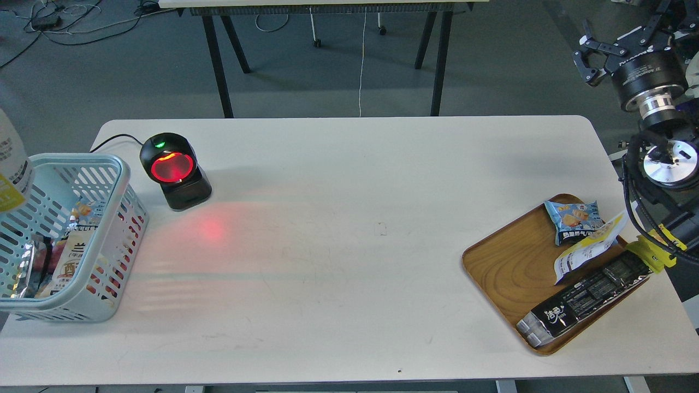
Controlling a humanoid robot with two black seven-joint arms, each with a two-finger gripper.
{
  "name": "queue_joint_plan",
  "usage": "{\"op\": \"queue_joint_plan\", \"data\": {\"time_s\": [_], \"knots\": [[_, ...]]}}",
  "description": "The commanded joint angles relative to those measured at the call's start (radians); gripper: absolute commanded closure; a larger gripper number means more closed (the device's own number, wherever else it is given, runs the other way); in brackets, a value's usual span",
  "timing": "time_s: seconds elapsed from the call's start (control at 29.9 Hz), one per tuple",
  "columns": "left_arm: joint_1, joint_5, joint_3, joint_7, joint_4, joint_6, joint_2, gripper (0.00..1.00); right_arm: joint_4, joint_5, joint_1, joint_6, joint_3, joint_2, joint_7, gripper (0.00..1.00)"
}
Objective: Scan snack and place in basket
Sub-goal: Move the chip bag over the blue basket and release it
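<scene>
The table (349,251) is bare across its middle. The basket (117,180) overhangs the left edge; the snack (12,164) hangs above its left rim, cut by the frame, its holder unseen. The tray (508,267) sits near the right edge. The scanner (173,170) glows red beside the basket. The right gripper (592,57) hovers beyond the far right corner, jaws apart, empty.

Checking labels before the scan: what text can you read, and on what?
Long black packet on brown wooden tray: two white Chinese characters, possibly "洁灵"; fine print unreadable.
Cream pouch in pale blue slotted basket: "兰"; rest blurred.
Small blue packet, right tool housing: print too blurred.
</scene>
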Motion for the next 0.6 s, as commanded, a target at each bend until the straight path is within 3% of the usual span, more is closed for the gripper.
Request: {"op": "queue_joint_plan", "data": {"time_s": [0.0, 0.1, 0.27, 0.3, 0.4, 0.57], "knots": [[-0.002, -0.022, 0.007, 0.000, -0.005, 0.007, 0.000, 0.79, -0.002, -0.001, 0.000, 0.003, -0.002, -0.004, 0.000, 0.01], [-0.003, -0.096, 0.001, 0.000, -0.005, 0.010, -0.008, 0.70, 0.000, -0.001, 0.000, 0.003, -0.002, -0.004, 0.000, 0.01], [-0.015, -0.451, -0.024, 0.000, -0.002, 0.012, -0.021, 0.19, 0.001, -0.001, 0.002, 0.001, -0.002, -0.004, 0.000, 0.01], [-0.015, -0.537, -0.028, 0.000, 0.000, 0.013, -0.021, 0.13, 0.000, -0.001, 0.002, 0.001, 0.000, -0.004, 0.000, 0.01], [-0.017, -0.737, -0.045, 0.000, 0.000, 0.005, -0.020, 0.01, 0.001, -0.001, 0.002, 0.001, -0.002, -0.005, 0.000, 0.01], [-0.028, -0.854, -0.117, 0.000, 0.015, 0.004, -0.064, 0.01, -0.002, -0.001, 0.000, 0.000, -0.002, -0.007, 0.000, 0.01]]}}
